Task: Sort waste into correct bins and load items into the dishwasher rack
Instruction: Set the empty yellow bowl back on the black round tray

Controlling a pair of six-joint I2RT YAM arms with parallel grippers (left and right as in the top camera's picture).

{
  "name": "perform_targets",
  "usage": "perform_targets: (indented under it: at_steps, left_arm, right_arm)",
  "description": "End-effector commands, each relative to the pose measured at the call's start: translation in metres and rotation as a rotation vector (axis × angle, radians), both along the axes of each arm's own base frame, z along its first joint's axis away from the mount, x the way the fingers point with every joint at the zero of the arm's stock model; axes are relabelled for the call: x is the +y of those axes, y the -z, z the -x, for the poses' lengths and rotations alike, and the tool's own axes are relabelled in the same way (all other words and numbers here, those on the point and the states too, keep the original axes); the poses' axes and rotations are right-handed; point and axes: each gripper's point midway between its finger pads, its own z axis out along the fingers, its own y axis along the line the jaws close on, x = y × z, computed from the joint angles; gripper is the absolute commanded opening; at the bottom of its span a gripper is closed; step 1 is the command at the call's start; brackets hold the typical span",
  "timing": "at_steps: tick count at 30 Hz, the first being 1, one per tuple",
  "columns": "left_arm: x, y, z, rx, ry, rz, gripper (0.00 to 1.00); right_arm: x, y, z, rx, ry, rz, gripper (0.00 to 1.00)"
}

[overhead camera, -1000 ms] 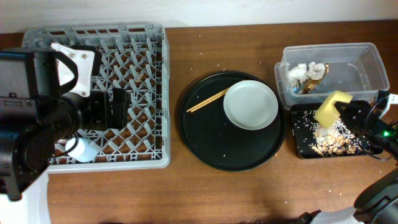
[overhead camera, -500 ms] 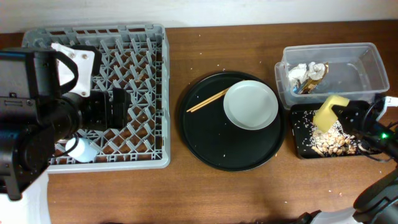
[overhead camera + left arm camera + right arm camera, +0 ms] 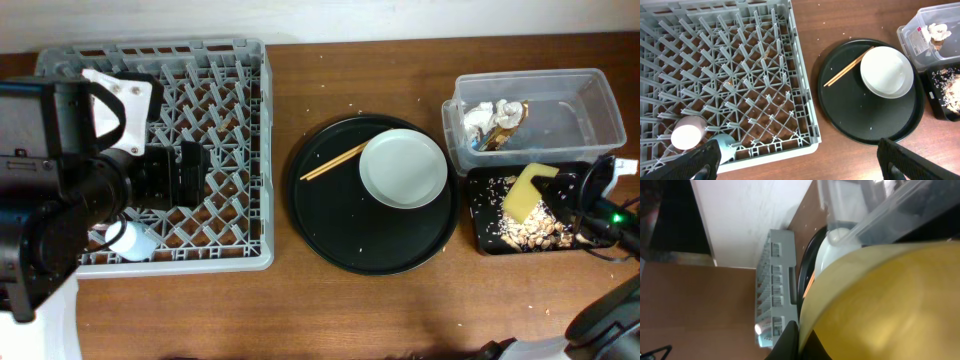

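My right gripper (image 3: 547, 190) is shut on the rim of the yellow bowl (image 3: 521, 194) and holds it tilted over the shallow black tray (image 3: 481, 222), which holds brownish food scraps (image 3: 530, 229). The bowl fills the lower right of the right wrist view (image 3: 880, 305), pinched between the fingers (image 3: 801, 339). The clear tub (image 3: 590, 100) holds the white napkin (image 3: 478, 118) and the wrapper (image 3: 504, 124). The pale plate (image 3: 403, 168) and the chopsticks (image 3: 335, 161) lie on the round black tray (image 3: 330, 235). The pink cup (image 3: 687, 136) and the blue cup (image 3: 723, 145) sit in the grey rack (image 3: 230, 80). My left gripper (image 3: 185, 172) is open and empty above the rack.
Crumbs are scattered on the brown table round the shallow tray and the round tray. A white wall runs along the table's far edge. The left arm's body covers the rack's left side in the overhead view.
The right gripper has moved the yellow bowl a little toward the table's front, lower over the shallow black tray. The left arm has not moved.
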Motion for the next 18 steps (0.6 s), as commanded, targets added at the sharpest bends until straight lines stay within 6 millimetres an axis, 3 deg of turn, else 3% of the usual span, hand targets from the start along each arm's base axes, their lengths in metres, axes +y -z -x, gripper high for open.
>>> perform_targets:
  at_steps: [1, 3, 6, 7, 9, 12, 15, 17, 18]
  left_arm:
    - [0.000, -0.001, 0.001, -0.003, -0.009, 0.001, 0.99]
    - [0.000, -0.001, 0.001, -0.003, -0.009, 0.001, 0.99]
    - [0.000, -0.001, 0.001, -0.003, -0.009, 0.001, 0.99]
    - [0.000, -0.001, 0.001, -0.003, -0.009, 0.001, 0.99]
    - [0.000, -0.001, 0.001, -0.003, -0.009, 0.001, 0.99]
    - [0.000, -0.001, 0.001, -0.003, -0.009, 0.001, 0.99]
    - [0.000, -0.001, 0.001, -0.003, -0.009, 0.001, 0.99]
    - [0.000, -0.001, 0.001, -0.003, -0.009, 0.001, 0.99]
    - [0.000, -0.001, 0.001, -0.003, -0.009, 0.001, 0.99]
  right_arm:
    - [0.031, -0.046, 0.010, -0.120, -0.075, 0.188, 0.04]
    - [0.072, -0.057, 0.022, -0.089, -0.172, 0.384, 0.04]
    - [0.131, -0.053, 0.035, -0.063, -0.352, 0.644, 0.04]
    - [0.168, -0.048, 0.043, -0.100, -0.497, 0.733, 0.04]
    - [0.214, -0.028, 0.051, -0.108, -0.665, 0.863, 0.04]
    - [0.282, 0.017, 0.054, -0.095, -0.843, 1.064, 0.04]
    - [0.309, 0.067, 0.053, -0.001, -0.907, 1.167, 0.04]
    - [0.316, 0.102, 0.048, 0.076, -0.930, 1.196, 0.05]
    - [0.316, 0.113, 0.047, 0.119, -0.923, 1.191, 0.12]
